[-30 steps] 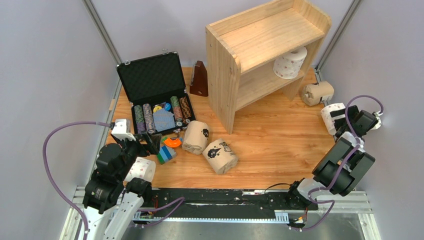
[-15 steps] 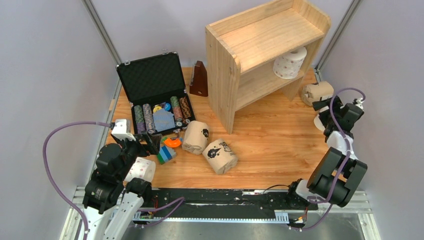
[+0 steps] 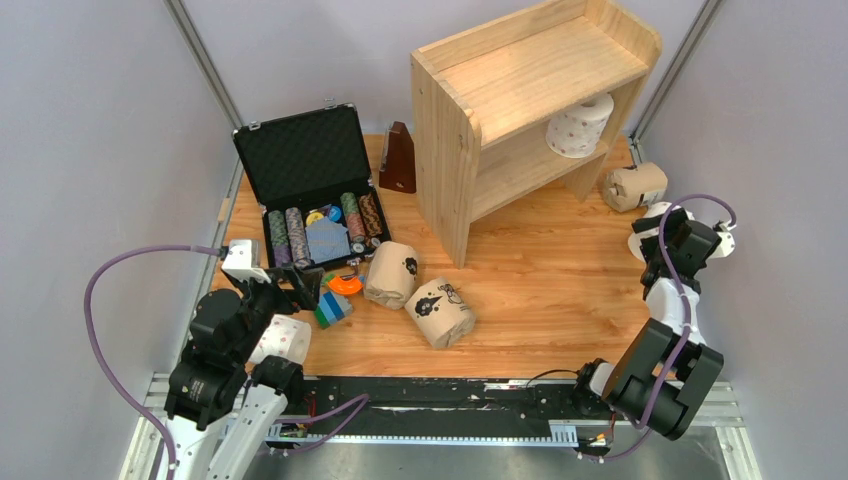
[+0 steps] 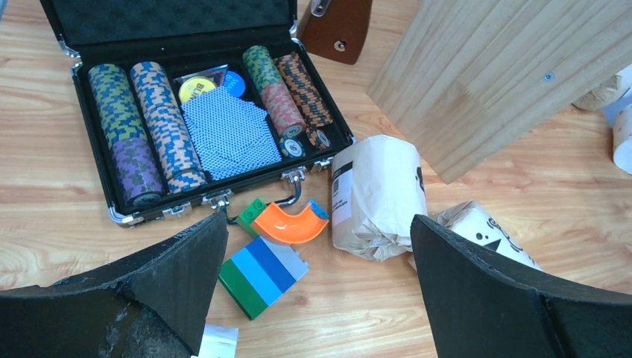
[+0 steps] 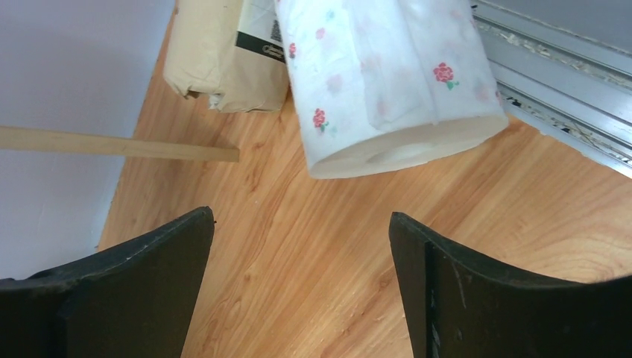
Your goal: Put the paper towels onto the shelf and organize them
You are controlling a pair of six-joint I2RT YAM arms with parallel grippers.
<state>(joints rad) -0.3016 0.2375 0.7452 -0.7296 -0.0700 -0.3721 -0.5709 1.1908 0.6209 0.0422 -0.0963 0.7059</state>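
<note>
Shelved roll (image 3: pixel 580 125): is sitting on the lower tier of the shelf (image 3: pixel 520 70).
Bench (image 3: pixel 540 280): is carrying the five other rolls, all lying loose.
Right end effector (image 5: pixel 302 224): is gaping wide, gripping nothing, facing a flowered white roll (image 5: pixel 387 82) beside a tan roll (image 5: pixel 223 52).
Left end effector (image 4: pixel 317 224): is gaping wide, gripping nothing.

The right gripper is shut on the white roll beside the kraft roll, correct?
No. The right gripper is open; the white roll beside the kraft roll lies ahead of it, ungripped. The right wrist view shows this.
</note>
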